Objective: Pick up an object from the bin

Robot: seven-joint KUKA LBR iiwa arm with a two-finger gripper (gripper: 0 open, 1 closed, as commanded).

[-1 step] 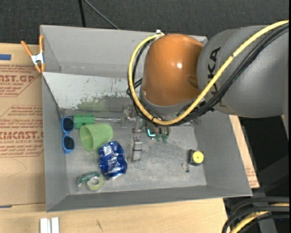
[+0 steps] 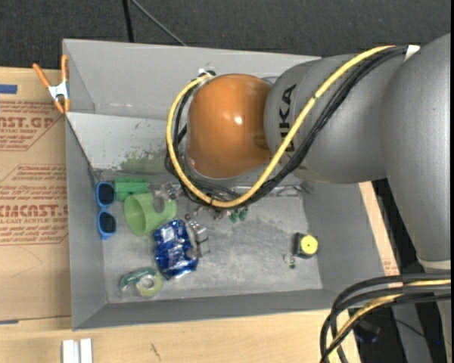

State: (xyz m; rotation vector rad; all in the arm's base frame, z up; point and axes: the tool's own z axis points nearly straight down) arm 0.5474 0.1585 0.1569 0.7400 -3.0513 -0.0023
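Camera view showed us the pincer [image 2: 200, 230] low at one o'clock of a crumpled blue packet [image 2: 172, 249], open or closed we couldn't tell, since the orange cover [image 2: 227, 127] overhung it.

The bin [image 2: 250, 267] is matt grey metal, its floor scuffed. The arm's orange cover [image 2: 227, 123] is smooth and glossy. The blue wrapper [image 2: 172, 249] looks like crinkled shiny foil; the green cup [image 2: 142, 212] is matt plastic.

You see blue sunglasses [image 2: 104, 209] at the left wall of the grey bin [image 2: 242, 267], a light green cup [image 2: 142, 214], a blue white-printed wrapper [image 2: 174, 249], and a yellow disc [image 2: 309, 246].
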